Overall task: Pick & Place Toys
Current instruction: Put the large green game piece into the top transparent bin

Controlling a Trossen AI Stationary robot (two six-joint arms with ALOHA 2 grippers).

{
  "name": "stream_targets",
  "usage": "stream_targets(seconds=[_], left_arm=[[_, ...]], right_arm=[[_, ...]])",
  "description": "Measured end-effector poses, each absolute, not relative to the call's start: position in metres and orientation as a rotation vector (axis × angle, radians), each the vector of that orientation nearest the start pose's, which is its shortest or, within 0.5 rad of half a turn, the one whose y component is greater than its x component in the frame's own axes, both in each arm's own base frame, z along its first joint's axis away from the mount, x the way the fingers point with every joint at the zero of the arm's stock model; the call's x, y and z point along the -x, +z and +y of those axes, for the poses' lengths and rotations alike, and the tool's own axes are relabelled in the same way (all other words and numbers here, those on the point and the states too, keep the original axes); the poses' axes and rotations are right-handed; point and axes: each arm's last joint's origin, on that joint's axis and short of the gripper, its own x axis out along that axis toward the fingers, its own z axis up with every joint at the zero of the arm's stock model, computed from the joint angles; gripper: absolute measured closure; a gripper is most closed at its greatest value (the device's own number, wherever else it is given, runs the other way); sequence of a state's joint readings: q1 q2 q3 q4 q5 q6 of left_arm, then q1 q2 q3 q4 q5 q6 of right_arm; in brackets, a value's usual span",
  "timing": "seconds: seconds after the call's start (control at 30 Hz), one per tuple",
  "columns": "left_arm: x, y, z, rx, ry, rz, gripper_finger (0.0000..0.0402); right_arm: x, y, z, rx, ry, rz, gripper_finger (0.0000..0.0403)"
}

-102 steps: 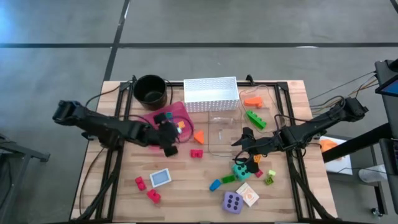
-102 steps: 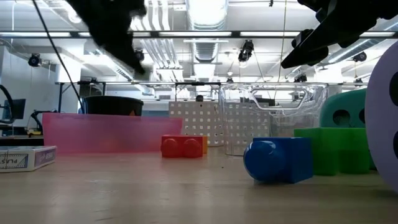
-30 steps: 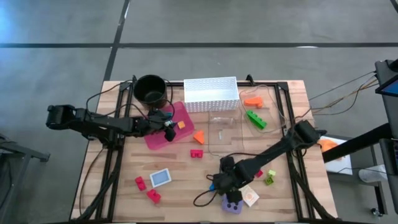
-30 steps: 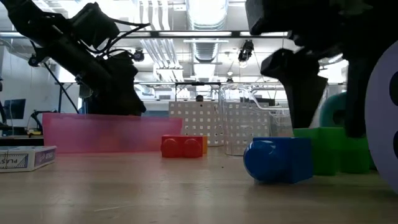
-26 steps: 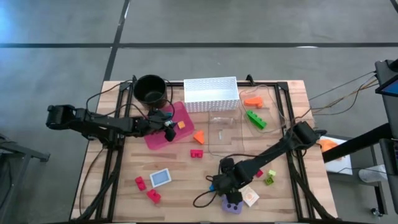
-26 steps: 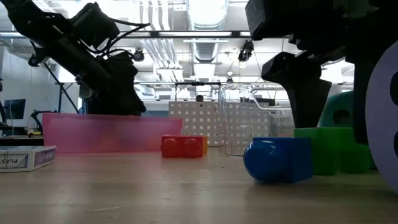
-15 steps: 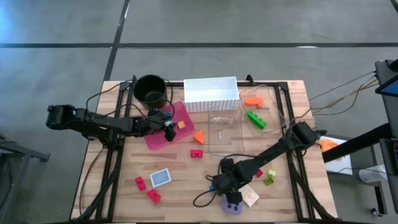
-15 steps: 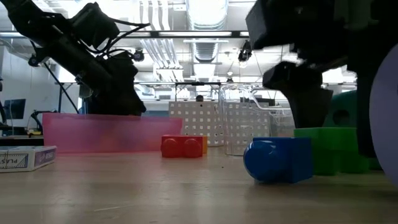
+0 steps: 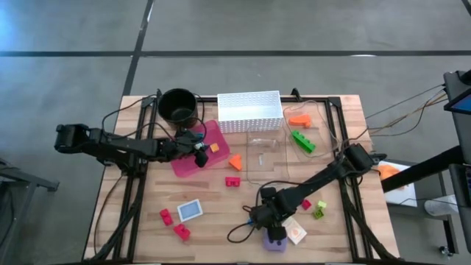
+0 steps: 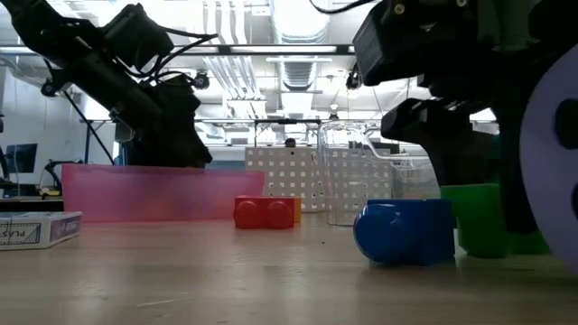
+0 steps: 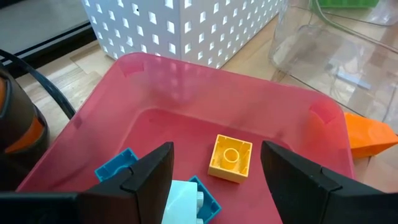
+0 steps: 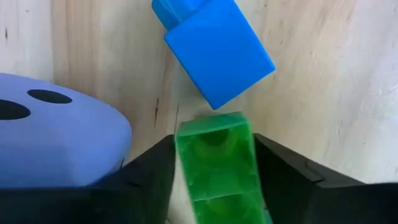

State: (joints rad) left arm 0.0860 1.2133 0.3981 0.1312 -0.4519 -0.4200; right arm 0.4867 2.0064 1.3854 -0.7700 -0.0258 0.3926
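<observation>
Your right gripper [image 12: 214, 177] sits low over the near middle of the table, its two dark fingers [image 12: 146, 177] set on either side of the green brick [image 12: 219, 163] and pressed against its flanks, so you have that brick clamped. Just beyond the brick's end lies the blue brick [image 12: 214, 50], close to touching it, and the purple die [image 12: 56, 140] with its dark dots sits right beside the same fingers. From above, that gripper [image 9: 266, 215] covers the spot between the blue brick and the purple die [image 9: 275, 241], which lies next to a small flat card [image 9: 296, 233]. Your left gripper [image 11: 214, 177] hangs over the pink tray [image 11: 155, 87] with its fingers spread wide and gripping nothing; under it in the tray you can see a yellow brick [image 11: 231, 158], a blue piece [image 11: 115, 168] and a pale block [image 11: 180, 200]. An orange piece [image 11: 372, 137] lies on the wood just outside the tray, near a clear container [image 11: 339, 50]. On the low view, the boxed card pack [image 10: 36, 229] at the picture's left edge shows lettering that begins "PLAS", the rest unclear. Your surface is a light wooden table [image 9: 213, 206]; the white perforated basket [image 9: 250, 112] and black pot [image 9: 179, 107] stand at the far side, and grey floor [image 9: 294, 29] surrounds it. Across the table you see ceiling lights [image 10: 298, 18] and rails.
</observation>
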Motion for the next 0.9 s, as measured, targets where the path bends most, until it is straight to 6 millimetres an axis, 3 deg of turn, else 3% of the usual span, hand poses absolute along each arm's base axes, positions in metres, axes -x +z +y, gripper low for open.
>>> stream_targets(seconds=[0.23, 0.5, 0.7, 0.9], left_arm=[[-0.21, 0.154, 0.031, 0.268, 0.649, 0.559, 0.0156], [-0.21, 0.154, 0.031, 0.268, 0.649, 0.559, 0.0156], [-0.21, 0.154, 0.031, 0.268, 0.649, 0.559, 0.0156], [-0.21, 0.154, 0.031, 0.268, 0.649, 0.559, 0.0156]], right_arm=[[-0.339, 0.154, 0.179, -0.008, 0.151, 1.417, 0.0259], [-0.338, 0.154, 0.178, -0.003, 0.146, 1.425, 0.0238], [-0.336, 0.157, 0.177, 0.001, 0.142, 1.434, 0.0261], [-0.331, 0.18, 0.174, -0.014, 0.156, 1.386, 0.0257]])
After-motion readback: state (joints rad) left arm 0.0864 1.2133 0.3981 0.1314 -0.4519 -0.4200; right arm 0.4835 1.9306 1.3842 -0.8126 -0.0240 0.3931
